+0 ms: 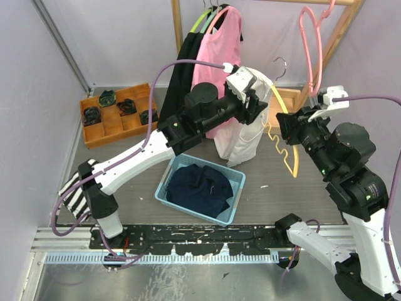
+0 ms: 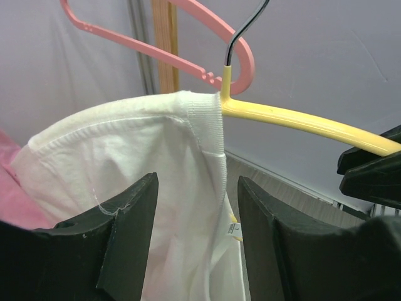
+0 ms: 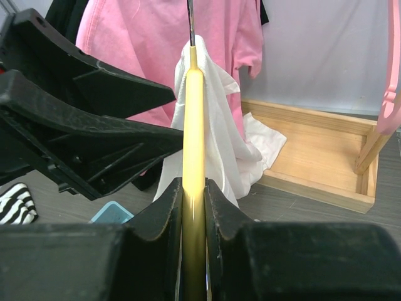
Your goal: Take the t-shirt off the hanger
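Fingers [image 2: 135, 219] on your left gripper [image 2: 197, 188] are spread wide with nothing pinched. The white t-shirt [image 2: 125, 150] hangs right in the gap between them and just past the tips, though I can't tell if the cloth actually brushes them. Its ribbed collar is bunched at the neck of the yellow hanger [image 2: 301, 119], above that gap, so the shirt's on the hanger, draped over the half nearest your left fingers. A pink hanger [image 2: 156, 53] sits up beyond the tips, behind the yellow one's hook. The bare yellow arm runs off right to your right gripper [image 3: 193, 188], which is clamped tight on it, one finger each side. Past those fingers the shirt droops off the far end, a pink shirt [image 3: 156, 37] hangs behind it, and a wooden tray [image 3: 313, 150] sits further right.
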You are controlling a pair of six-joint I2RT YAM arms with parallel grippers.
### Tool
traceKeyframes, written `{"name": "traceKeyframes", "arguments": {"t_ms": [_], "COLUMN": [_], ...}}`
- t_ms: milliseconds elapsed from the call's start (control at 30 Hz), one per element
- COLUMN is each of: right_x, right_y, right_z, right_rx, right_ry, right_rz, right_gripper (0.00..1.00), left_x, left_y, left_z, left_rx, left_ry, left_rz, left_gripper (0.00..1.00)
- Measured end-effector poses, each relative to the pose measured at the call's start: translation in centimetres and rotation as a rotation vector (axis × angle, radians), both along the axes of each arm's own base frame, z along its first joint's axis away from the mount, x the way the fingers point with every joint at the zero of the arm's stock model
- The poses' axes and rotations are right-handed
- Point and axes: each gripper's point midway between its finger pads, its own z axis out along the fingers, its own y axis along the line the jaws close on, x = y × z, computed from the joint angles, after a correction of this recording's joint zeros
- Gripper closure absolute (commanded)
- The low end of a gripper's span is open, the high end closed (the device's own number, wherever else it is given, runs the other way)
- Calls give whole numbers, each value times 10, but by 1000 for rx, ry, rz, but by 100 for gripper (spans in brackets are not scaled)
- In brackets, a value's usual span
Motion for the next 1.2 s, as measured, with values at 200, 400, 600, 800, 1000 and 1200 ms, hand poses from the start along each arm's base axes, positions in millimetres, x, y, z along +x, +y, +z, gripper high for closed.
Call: {"name": "traceKeyframes", "arguments": {"t_ms": [200, 400, 600, 800, 1000, 1200], "right_x": [-2, -2, -3, -7, -8, -17], "right_y": [0, 2, 2, 0, 1, -3], "right_z": [1, -1, 0, -2, -7, 2], "right_rx": [2, 3, 8, 8, 5, 22], "right_ry": [-4, -4, -14, -15, -13, -52], "right_rz": [7, 17, 19, 19, 26, 31], "right_gripper": [99, 99, 99, 99, 99, 99], "left_x": [1, 10, 18, 23, 29, 42], "left_y": [-11, -17, -16, -11, -5, 7], "left_z": [-11, -7, 1, -2, -2, 31], "left_rx": [12, 2, -10, -4, 6, -22], "left_ry": [17, 28, 34, 44, 47, 9], "left_rz": [-24, 2, 49, 95, 147, 214], "left_gripper": [53, 86, 100, 100, 100, 100]}}
